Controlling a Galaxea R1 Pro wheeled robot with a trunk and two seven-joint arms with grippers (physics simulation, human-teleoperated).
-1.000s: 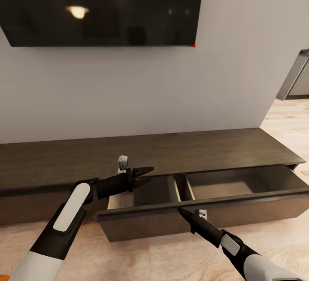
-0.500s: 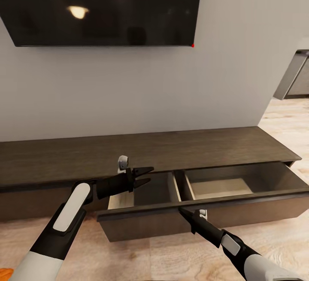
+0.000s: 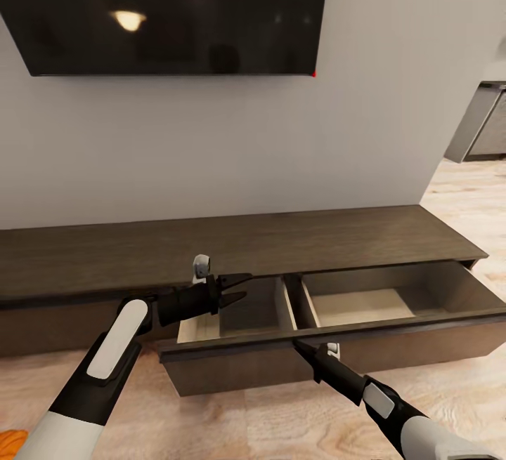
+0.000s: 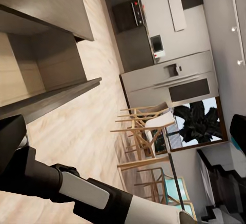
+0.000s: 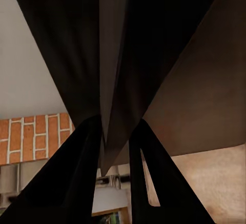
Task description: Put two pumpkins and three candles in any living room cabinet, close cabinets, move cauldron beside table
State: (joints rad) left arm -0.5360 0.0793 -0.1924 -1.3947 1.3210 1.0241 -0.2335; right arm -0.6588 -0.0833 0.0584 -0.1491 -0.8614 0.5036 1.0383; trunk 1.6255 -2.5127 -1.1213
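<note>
Cabinet (image 3: 267, 246): one long low dark-brown unit against the wall, below one wall-mounted TV (image 3: 176, 14). One wide drawer (image 3: 330, 351) is pulled out; two pale-floored compartments are counted inside, split by one divider (image 3: 286, 305), and both are seen bare of items.

Two grippers are seen in the head view. Left gripper (image 3: 235, 289) is held above the left compartment, just in front of the cabinet top's edge; its two fingers are spread with a visible gap and nothing is held between them. Right gripper (image 3: 303, 349) is pressed at the top edge of the drawer front, near the divider. In the right wrist view two dark fingers (image 5: 77, 178) are seen flanking a thin dark-brown edge, taken as the drawer front's top edge; clamped on it, as far as can be told.

One orange object (image 3: 10, 441) is partly seen on the floor at the lower left corner of the head view, well apart from the cabinet; probably one pumpkin, too cropped to confirm.

In the left wrist view the open drawer, the right arm, wooden chairs (image 4: 146, 131) and kitchen units are seen
</note>
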